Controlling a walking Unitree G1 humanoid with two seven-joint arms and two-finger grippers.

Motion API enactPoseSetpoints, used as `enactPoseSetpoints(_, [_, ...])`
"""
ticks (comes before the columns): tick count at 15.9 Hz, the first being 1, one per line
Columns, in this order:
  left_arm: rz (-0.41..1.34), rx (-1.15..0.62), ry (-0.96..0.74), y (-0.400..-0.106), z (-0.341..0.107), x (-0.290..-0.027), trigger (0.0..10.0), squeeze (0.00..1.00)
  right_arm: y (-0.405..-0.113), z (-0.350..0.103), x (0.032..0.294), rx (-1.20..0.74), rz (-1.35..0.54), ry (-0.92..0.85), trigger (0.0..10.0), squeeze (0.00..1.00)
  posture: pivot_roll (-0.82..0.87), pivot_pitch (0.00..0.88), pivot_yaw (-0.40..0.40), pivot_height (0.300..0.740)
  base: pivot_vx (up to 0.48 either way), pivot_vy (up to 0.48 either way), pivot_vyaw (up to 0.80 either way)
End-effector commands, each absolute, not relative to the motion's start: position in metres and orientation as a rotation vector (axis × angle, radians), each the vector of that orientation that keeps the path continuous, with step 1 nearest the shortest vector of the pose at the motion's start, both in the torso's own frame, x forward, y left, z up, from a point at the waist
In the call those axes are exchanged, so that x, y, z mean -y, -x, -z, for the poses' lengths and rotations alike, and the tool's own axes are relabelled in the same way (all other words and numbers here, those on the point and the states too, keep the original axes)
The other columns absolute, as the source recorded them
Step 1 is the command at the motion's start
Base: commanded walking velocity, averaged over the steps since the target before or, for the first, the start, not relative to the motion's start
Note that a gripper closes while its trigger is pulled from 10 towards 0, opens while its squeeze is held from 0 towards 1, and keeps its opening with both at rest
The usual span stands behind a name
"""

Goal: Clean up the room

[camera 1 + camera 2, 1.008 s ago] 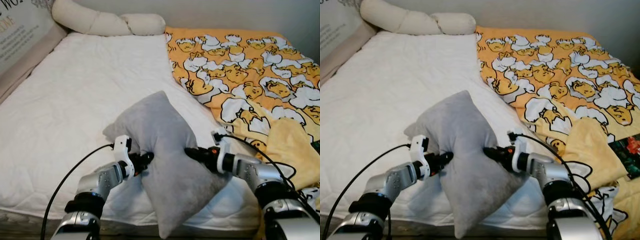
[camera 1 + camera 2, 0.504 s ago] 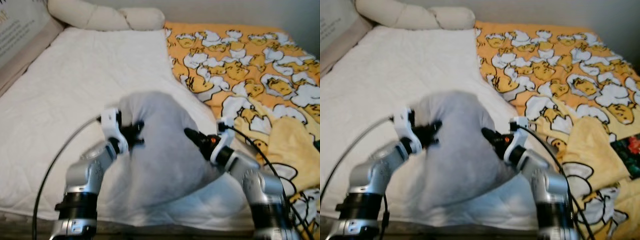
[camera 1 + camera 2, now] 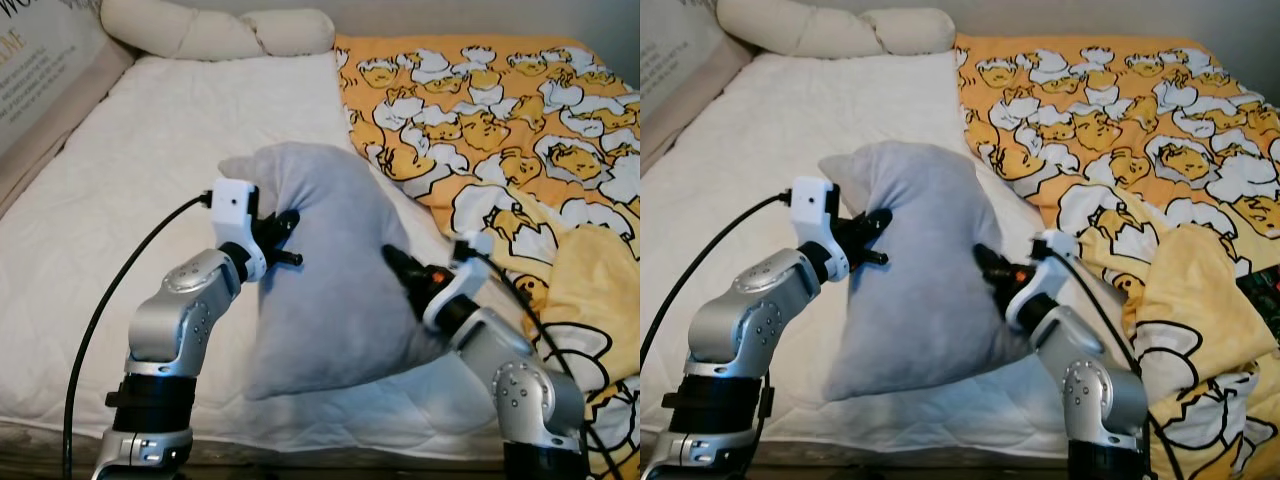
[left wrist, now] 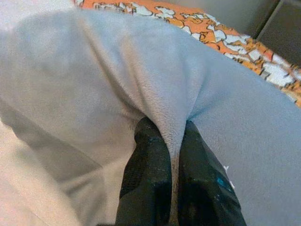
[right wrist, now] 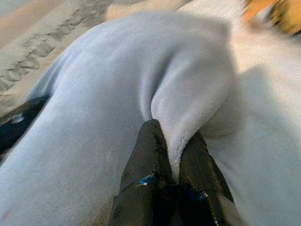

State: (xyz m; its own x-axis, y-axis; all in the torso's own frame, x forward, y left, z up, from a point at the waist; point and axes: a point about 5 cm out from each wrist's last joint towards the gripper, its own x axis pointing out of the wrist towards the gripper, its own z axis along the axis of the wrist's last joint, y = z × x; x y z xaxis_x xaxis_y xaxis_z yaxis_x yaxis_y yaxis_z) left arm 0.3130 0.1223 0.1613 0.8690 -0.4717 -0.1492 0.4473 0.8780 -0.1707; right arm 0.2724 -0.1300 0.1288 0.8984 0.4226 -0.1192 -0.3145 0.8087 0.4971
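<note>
A grey pillow is held up over the white mattress near the bed's front edge. My left gripper is shut on a fold of its left side; the left wrist view shows the cloth pinched between the black fingers. On the pillow's right side my right gripper is also shut on a fold, seen pinched between its fingers in the right wrist view. The pillow's lower corner hangs above the mattress.
A yellow-orange blanket printed with cartoon figures covers the bed's right half and bunches at the front right. A cream knotted cushion lies at the head. A lettered headboard panel runs along the left.
Both grippers have lifted the pillow and carried it farther onto the bed, with the left arm rising most. The camera has shifted a little.
</note>
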Motion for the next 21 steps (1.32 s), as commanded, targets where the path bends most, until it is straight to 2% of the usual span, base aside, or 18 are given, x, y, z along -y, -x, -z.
enactPoseSetpoints(1, [0.486, -0.12, 0.079, -0.311, -0.173, -0.118, 9.9, 0.0, -0.276, -0.144, 0.129, -0.151, -0.372, -0.429, 10.0, 0.0, -0.09, 0.0, 0.069, 0.74, 0.0, 0.0, 0.0])
enactPoseSetpoints(3, [0.459, -0.091, -0.052, -0.31, -0.173, -0.121, 10.0, 0.0, -0.275, -0.144, 0.128, -0.124, -0.346, -0.404, 10.0, 0.0, -0.09, 0.0, 0.07, 0.74, 0.0, 0.0, 0.0])
enactPoseSetpoints(5, [0.407, -0.09, -0.098, -0.309, -0.172, -0.125, 10.0, 0.0, -0.271, -0.142, 0.121, -0.154, -0.351, -0.356, 10.0, 0.0, -0.09, 0.0, 0.071, 0.74, 0.0, 0.0, 0.0])
enactPoseSetpoints(9, [0.41, -0.114, -0.13, -0.303, -0.165, -0.128, 10.0, 0.0, -0.265, -0.135, 0.118, -0.161, -0.312, -0.306, 10.0, 0.0, -0.08, 0.0, 0.051, 0.74, 0.0, 0.184, 0.0])
enactPoseSetpoints(15, [0.369, -0.137, -0.155, -0.299, -0.161, -0.136, 10.0, 0.0, -0.269, -0.128, 0.129, -0.19, -0.225, -0.355, 10.0, 0.0, -0.05, 0.0, 0.024, 0.74, 0.0, 0.254, 0.0])
enactPoseSetpoints(21, [0.366, -0.142, -0.155, -0.301, -0.161, -0.134, 10.0, 0.0, -0.271, -0.13, 0.13, -0.18, -0.211, -0.369, 10.0, 0.0, -0.07, 0.0, 0.042, 0.74, 0.0, 0.295, -0.07])
